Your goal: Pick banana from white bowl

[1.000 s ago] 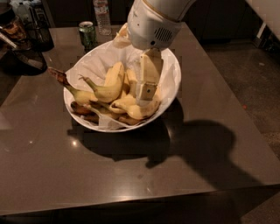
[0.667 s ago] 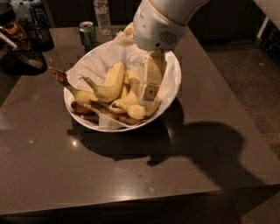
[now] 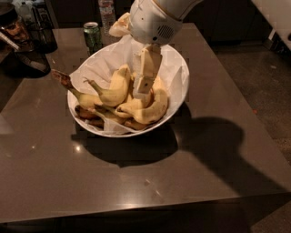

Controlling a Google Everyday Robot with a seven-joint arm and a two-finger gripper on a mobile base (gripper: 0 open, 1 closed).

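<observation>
The white bowl (image 3: 179, 98), lined with crumpled white paper, stands on the dark table and holds several bananas. The plump yellow banana (image 3: 116, 88) with a short greenish stem lies in the bowl's middle, curving up to the right. My gripper (image 3: 141, 91) hangs down from the white arm into the bowl. It is just right of that banana and right above another yellow banana (image 3: 152, 109). A thinner banana (image 3: 79, 96) with a long dark stem end points out over the left rim. Dark brown overripe bananas (image 3: 93, 120) lie at the front left.
A green can (image 3: 93, 35) and a clear bottle (image 3: 107, 9) stand behind the bowl. Dark clutter (image 3: 27, 41) fills the table's far left corner. The table (image 3: 136, 182) ends at the front and on the right, with floor beyond.
My gripper has shifted a little to the left and slightly up inside the bowl. The bananas and the bowl have not visibly moved.
</observation>
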